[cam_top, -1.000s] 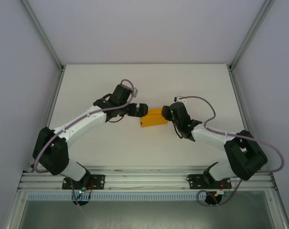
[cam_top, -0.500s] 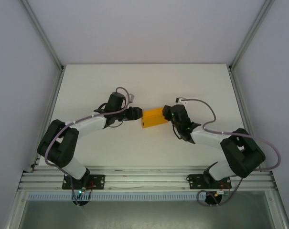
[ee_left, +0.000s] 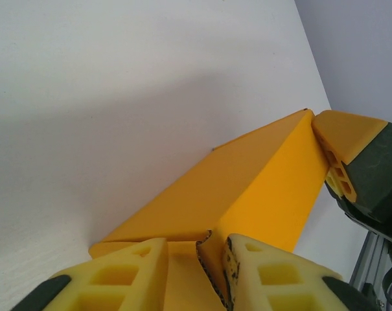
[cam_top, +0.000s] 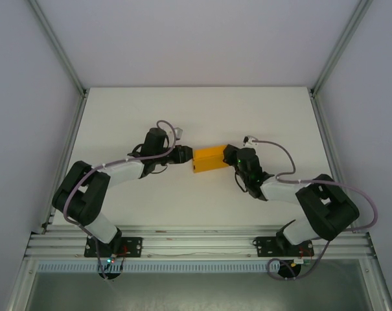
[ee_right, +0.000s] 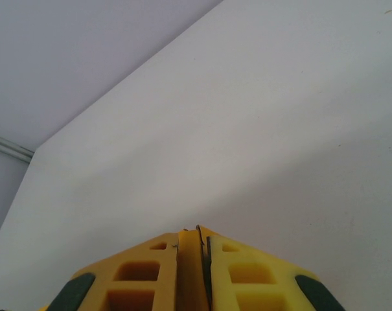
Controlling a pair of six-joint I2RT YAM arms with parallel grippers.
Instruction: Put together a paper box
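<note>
Both arms are stretched low over the white table (cam_top: 183, 110), bent at the elbows and pointed inward at each other. The paper box (cam_top: 208, 159), a small low orange block, is held up off the table between them, near the middle. The left gripper (cam_top: 184, 154) is pressed to the box's left end, and in its wrist view its narrowed fingers (ee_left: 127, 272) are loosely around a thin card edge. The right gripper (cam_top: 229, 157) is placed at the box's right end, nearly closed on a thin orange edge. The box's inside cannot be seen.
</note>
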